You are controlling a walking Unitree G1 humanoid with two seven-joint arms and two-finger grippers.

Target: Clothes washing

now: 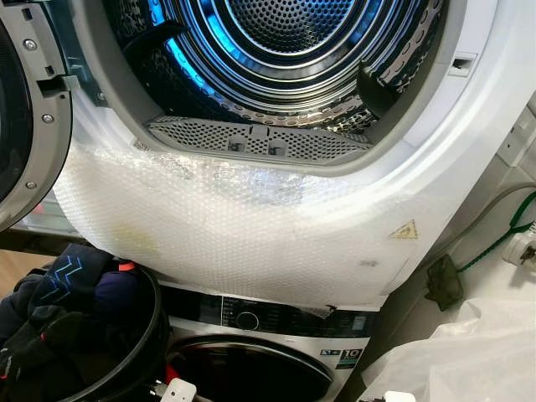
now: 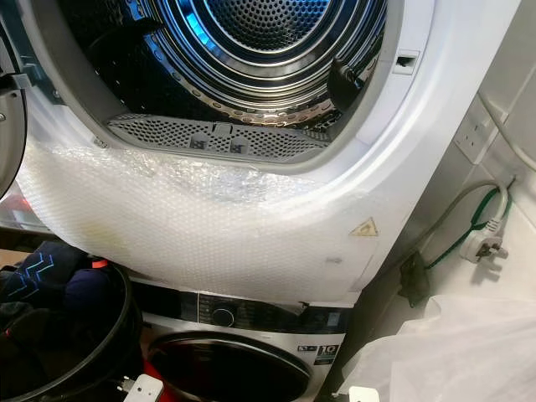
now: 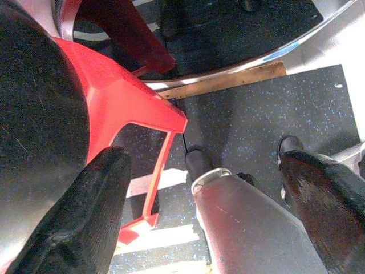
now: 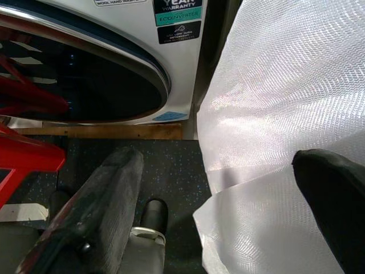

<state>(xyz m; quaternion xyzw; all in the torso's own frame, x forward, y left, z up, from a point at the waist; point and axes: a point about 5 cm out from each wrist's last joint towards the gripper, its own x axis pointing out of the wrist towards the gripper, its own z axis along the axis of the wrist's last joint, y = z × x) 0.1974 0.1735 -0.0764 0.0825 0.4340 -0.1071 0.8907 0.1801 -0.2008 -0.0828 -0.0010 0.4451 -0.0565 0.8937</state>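
Head views: the upper machine's open drum [image 1: 285, 33] gapes ahead; dark clothes [image 1: 59, 301] fill a black basket [image 1: 142, 352] at near left. Left wrist: left gripper [image 3: 211, 200] spread, empty, beside a red stool [image 3: 125, 103]. Right wrist: right gripper [image 4: 228, 188] spread, empty, over white mesh fabric [image 4: 274, 103].

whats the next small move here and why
Probably raise the left gripper toward the dark clothes in the black basket. The upper drum stands open and looks empty, and both grippers hang well above the floor, open, holding nothing.
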